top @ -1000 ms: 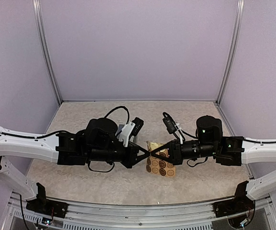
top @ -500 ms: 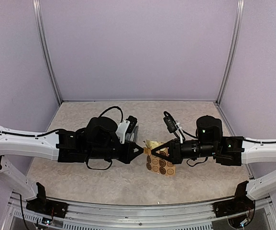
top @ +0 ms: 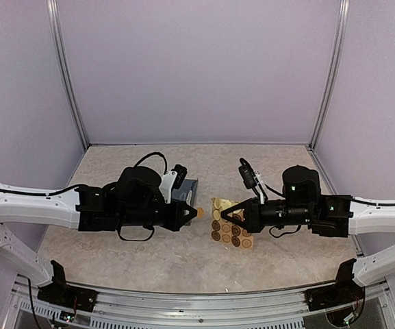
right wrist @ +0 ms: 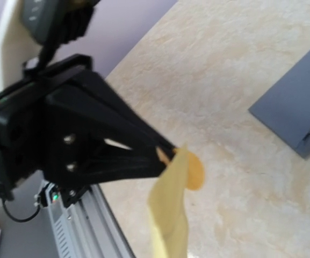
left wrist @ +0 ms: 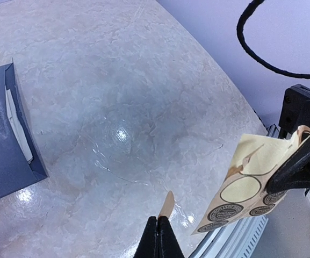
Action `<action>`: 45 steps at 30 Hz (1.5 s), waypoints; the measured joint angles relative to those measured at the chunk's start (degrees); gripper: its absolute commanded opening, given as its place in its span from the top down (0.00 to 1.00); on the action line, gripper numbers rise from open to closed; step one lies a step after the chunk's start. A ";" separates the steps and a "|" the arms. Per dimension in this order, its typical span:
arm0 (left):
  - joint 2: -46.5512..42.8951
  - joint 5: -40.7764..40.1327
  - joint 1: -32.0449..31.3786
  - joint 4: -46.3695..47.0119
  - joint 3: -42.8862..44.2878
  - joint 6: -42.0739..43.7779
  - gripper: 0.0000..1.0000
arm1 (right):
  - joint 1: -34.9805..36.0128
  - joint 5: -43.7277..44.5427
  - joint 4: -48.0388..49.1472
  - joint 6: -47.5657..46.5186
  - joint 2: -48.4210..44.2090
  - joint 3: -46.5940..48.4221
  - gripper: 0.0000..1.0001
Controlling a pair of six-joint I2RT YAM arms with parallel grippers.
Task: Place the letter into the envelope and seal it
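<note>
The slate-blue envelope (top: 185, 187) lies flat behind my left gripper (top: 192, 212), partly under that arm. In the left wrist view the envelope (left wrist: 4, 156) is at the left, with the letter's pale edge (left wrist: 16, 124) showing in its open side. My left gripper (left wrist: 159, 228) is shut on a round brown sticker (left wrist: 167, 204), held edge-on above the table. My right gripper (top: 232, 216) is shut on a corner of the tan sticker sheet (top: 230, 233) and lifts it. In the right wrist view the sheet (right wrist: 171, 220) rises from the bottom and my own fingers are hidden.
The table has a pale marbled top (top: 252, 164). A metal rail (top: 204, 301) runs along the near edge, and lilac walls stand at the back and sides. The two grippers face each other a few centimetres apart, just in front of the envelope's right end.
My left gripper has drawn back to the left, away from the sticker sheet, with a peeled sticker in it. More of the envelope shows now. The right gripper still holds the sheet.
</note>
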 measured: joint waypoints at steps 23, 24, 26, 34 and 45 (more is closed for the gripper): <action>-15.63 8.59 26.18 -11.61 1.64 13.29 1.00 | -31.89 -6.69 -1.73 -7.76 8.50 -11.17 0.21; -15.67 9.27 27.54 -11.93 1.99 14.32 1.00 | -32.59 -5.40 -3.21 -8.66 9.38 -10.45 0.16; -15.91 9.99 29.86 -11.93 2.23 15.93 1.00 | -33.38 -1.33 -7.06 -10.73 10.47 -8.20 0.10; -20.31 11.45 38.45 -8.90 -1.03 20.94 1.00 | -33.44 9.33 -15.61 -13.11 7.50 -0.46 0.03; -23.30 14.82 40.65 -7.39 -4.13 23.26 1.00 | -31.45 -4.37 -21.75 -19.89 1.29 2.75 0.00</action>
